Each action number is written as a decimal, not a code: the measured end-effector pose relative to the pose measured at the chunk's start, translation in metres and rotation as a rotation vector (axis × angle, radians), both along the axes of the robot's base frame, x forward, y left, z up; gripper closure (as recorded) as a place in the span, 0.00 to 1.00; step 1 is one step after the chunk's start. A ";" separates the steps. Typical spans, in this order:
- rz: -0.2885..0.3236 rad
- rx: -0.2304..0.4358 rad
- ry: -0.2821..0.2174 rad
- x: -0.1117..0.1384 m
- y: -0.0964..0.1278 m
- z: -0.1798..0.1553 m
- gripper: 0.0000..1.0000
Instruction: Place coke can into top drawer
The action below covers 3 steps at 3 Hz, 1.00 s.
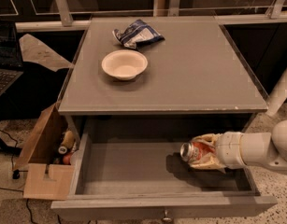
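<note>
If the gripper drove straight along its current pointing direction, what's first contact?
Likely the floor of the wide grey top drawer: the gripper, shut on the red-orange aluminium coke can, points down and left over bare drawer floor. Height unclear.

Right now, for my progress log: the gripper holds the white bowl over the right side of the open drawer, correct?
No. The gripper holds the coke can, not the bowl, which sits on the cabinet top. The camera view shows the can held on its side over the right side of the open top drawer.
</note>
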State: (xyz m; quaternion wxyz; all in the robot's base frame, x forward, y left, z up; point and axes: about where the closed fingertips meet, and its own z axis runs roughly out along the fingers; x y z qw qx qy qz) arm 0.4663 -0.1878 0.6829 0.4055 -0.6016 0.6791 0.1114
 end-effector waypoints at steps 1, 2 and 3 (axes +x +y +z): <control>0.001 0.000 0.001 0.000 0.000 0.000 0.81; 0.001 0.000 0.001 0.000 0.000 0.000 0.58; 0.001 0.000 0.001 0.000 0.001 0.000 0.35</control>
